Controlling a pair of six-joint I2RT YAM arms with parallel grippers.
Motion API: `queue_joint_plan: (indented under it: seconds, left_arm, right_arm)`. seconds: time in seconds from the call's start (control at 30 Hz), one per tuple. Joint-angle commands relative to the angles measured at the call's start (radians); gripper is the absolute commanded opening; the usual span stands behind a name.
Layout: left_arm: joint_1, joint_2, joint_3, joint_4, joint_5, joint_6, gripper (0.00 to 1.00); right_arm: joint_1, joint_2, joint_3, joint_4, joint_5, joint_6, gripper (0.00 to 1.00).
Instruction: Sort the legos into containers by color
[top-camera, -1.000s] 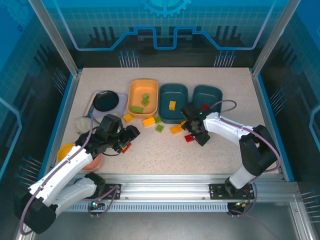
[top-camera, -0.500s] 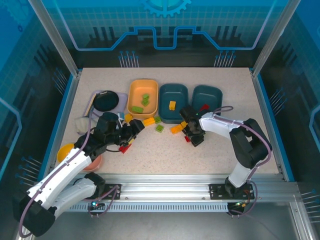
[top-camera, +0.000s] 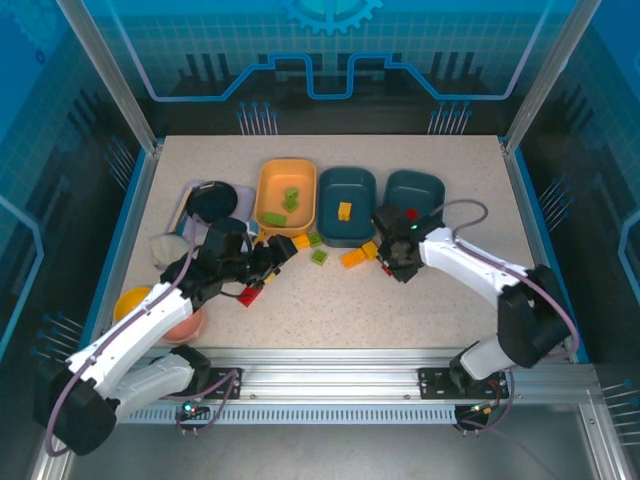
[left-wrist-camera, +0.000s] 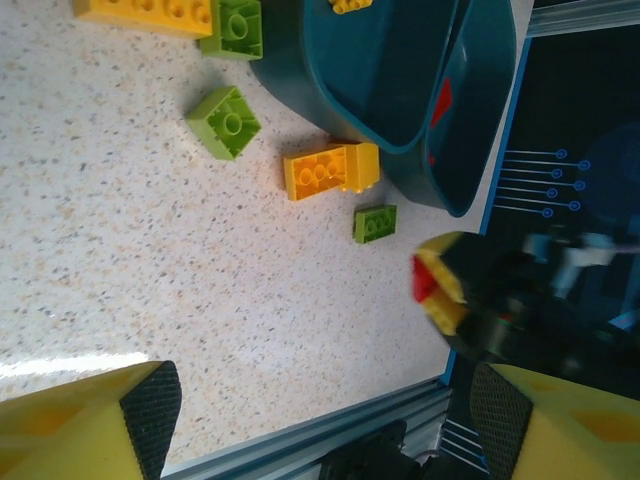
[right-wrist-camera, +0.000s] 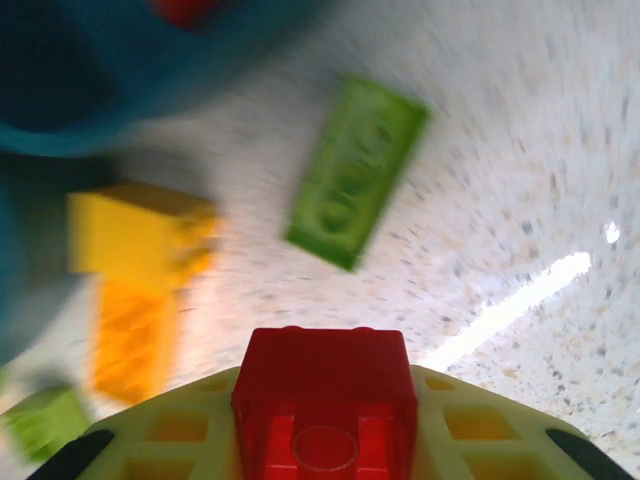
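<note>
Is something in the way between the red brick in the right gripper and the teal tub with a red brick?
Nothing visible. The right gripper, shut on the red brick, is just before the right teal tub; only the tub's near wall lies between.

I can read no words, numbers or brand marks in any view from here. The only sign-like mark is a blue gear emblem (top-camera: 330, 10) on the back panel (top-camera: 330, 60), well beyond the left end effector (top-camera: 278, 252) and the right end effector (top-camera: 392, 266) — a plain graphic, no lettering.
</note>
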Motion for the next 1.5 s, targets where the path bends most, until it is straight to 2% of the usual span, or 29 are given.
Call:
queue_joint_plan:
  seconds: [0.0, 0.1, 0.2, 0.33, 0.6, 0.67, 0.77, 0.83, 0.9, 1.03, 1.13, 1.33, 1.47]
  left_arm:
    - [-0.007, 0.068, 0.109, 0.026, 0.008, 0.050, 0.80]
    - [-0.007, 0.158, 0.178, 0.041, 0.011, 0.062, 0.80]
    - [-0.007, 0.231, 0.235, 0.060, 0.007, 0.065, 0.80]
    - [-0.008, 0.308, 0.298, 0.068, 0.005, 0.073, 0.79]
    - [-0.010, 0.360, 0.323, 0.020, -0.019, 0.082, 0.79]
    - [-0.010, 0.359, 0.320, -0.025, -0.042, 0.082, 0.80]
    - [-0.010, 0.351, 0.306, -0.068, -0.064, 0.073, 0.79]
    - [-0.010, 0.347, 0.302, -0.096, -0.074, 0.069, 0.79]
    - [-0.010, 0.334, 0.294, -0.115, -0.089, 0.067, 0.79]
    - [-0.010, 0.305, 0.305, -0.174, -0.127, 0.087, 0.79]
    - [-0.009, 0.300, 0.326, -0.227, -0.147, 0.125, 0.78]
    - [0.016, 0.360, 0.364, -0.385, -0.228, 0.173, 0.76]
    - [0.152, 0.405, 0.352, -0.437, -0.228, 0.156, 0.73]
  right_arm:
    - [-0.079, -0.018, 0.113, -0.070, 0.162, -0.271, 0.28]
    - [-0.148, 0.071, 0.223, -0.099, 0.208, -0.408, 0.28]
    - [-0.211, 0.191, 0.326, -0.154, 0.200, -0.469, 0.26]
    - [-0.261, 0.338, 0.415, -0.223, 0.187, -0.477, 0.25]
    - [-0.310, 0.511, 0.487, -0.181, 0.167, -0.535, 0.30]
    - [-0.312, 0.540, 0.514, -0.203, 0.165, -0.536, 0.35]
    - [-0.313, 0.547, 0.534, -0.207, 0.140, -0.537, 0.53]
    - [-0.305, 0.524, 0.534, -0.193, 0.129, -0.544, 0.62]
    - [-0.286, 0.483, 0.539, -0.182, 0.130, -0.555, 0.66]
    - [-0.235, 0.367, 0.539, -0.147, 0.149, -0.603, 0.67]
    - [-0.164, 0.232, 0.496, -0.051, 0.185, -0.691, 0.67]
    - [0.050, -0.090, 0.148, 0.370, 0.062, -1.005, 0.74]
    - [0.161, -0.213, -0.045, 0.442, -0.027, -1.028, 0.76]
